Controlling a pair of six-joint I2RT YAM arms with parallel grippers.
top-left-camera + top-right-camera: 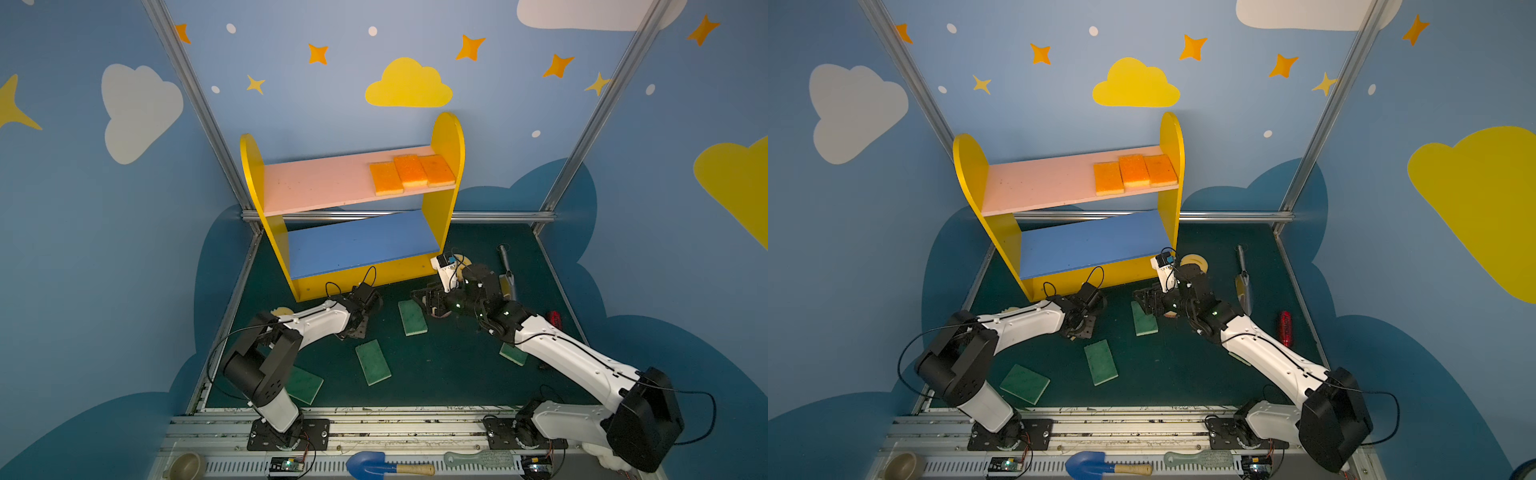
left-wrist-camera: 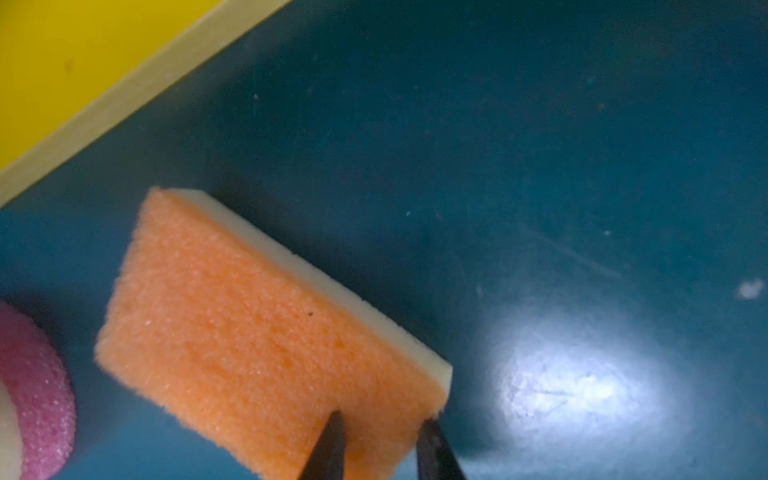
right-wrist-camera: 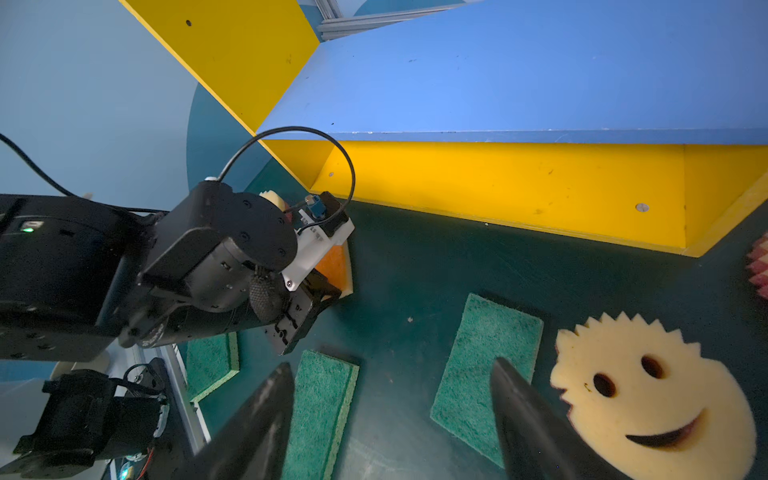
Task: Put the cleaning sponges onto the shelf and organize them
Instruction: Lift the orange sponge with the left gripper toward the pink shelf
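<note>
The shelf (image 1: pixel 446 141) stands at the back, with three orange-topped sponges (image 1: pixel 411 172) on its pink board. My left gripper (image 2: pixel 384 417) is shut on the end of a fourth orange-topped sponge (image 2: pixel 257 324), low on the floor before the yellow base (image 3: pixel 498 183). My right gripper (image 3: pixel 390 365) hangs open over the floor between two green sponges (image 3: pixel 322 411) (image 3: pixel 484 365), beside a yellow smiley sponge (image 3: pixel 652 399). In both top views more green sponges (image 1: pixel 372 361) (image 1: pixel 305 384) (image 1: pixel 1239 358) lie on the floor. Another smiley sponge (image 1: pixel 1194 262) sits behind my right wrist.
A red cylinder (image 1: pixel 555 319) and a metal-handled tool (image 1: pixel 507 266) lie at the right of the floor. A blue shovel (image 1: pixel 368 463), a brush (image 1: pixel 478 459) and a bowl (image 1: pixel 187 465) rest on the front rail. A pink-backed toothed sponge (image 2: pixel 37 395) lies beside the held one.
</note>
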